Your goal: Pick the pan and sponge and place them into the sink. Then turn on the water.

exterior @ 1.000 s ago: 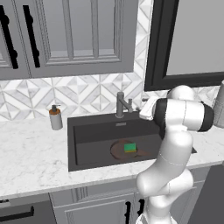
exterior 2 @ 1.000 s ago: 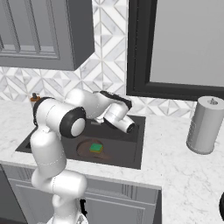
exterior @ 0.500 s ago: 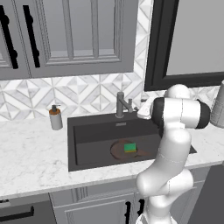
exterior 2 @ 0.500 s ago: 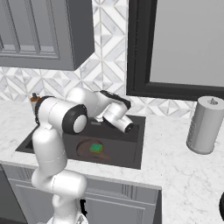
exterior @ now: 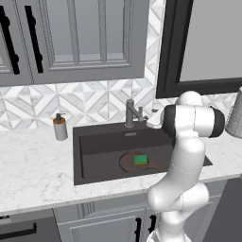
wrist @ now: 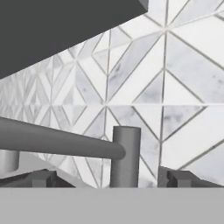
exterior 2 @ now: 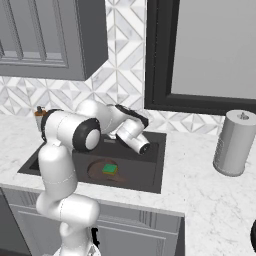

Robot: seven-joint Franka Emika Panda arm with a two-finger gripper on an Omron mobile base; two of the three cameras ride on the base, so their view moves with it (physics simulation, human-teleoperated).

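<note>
Marble-white tabletop (exterior: 33, 175) runs under grey cabinets and a diamond-tiled backsplash in the left base view, with the large rectangular black sink (exterior: 94, 142) set into it. Inside the basin lies the round, shallow dark-brown frying pan (exterior: 128, 163), and the small green-topped rectangular sponge (exterior: 140, 159) rests on the pan, so both pick-and-place parts of the task look done. No blue water runs from the grey metal faucet (exterior: 132, 113) at the back edge. The white arm bends toward that faucet, its hand close beside it, presumably because the tap is what remains. A small brown-capped soap bottle (exterior: 59, 128) stands on the tabletop left of the sink, well clear of the work.

From the right base view the same sponge (exterior 2: 110, 169) sits on the pan (exterior 2: 97, 172) at the bottom of the sink (exterior 2: 155, 175), while the arm's forearm crosses over the basin toward the back wall. A tall grey metal canister (exterior 2: 234, 143) stands on the tabletop far to the right, apart from everything.

Hand view looks straight at the faucet (wrist: 126, 155): its upright post rises between the two dark finger tips of the pincer (wrist: 107, 178), and a long grey bar reaches off to the left. The pincer is spread wide with nothing in it, lined up either side of the post, likely to push or turn the faucet
</note>
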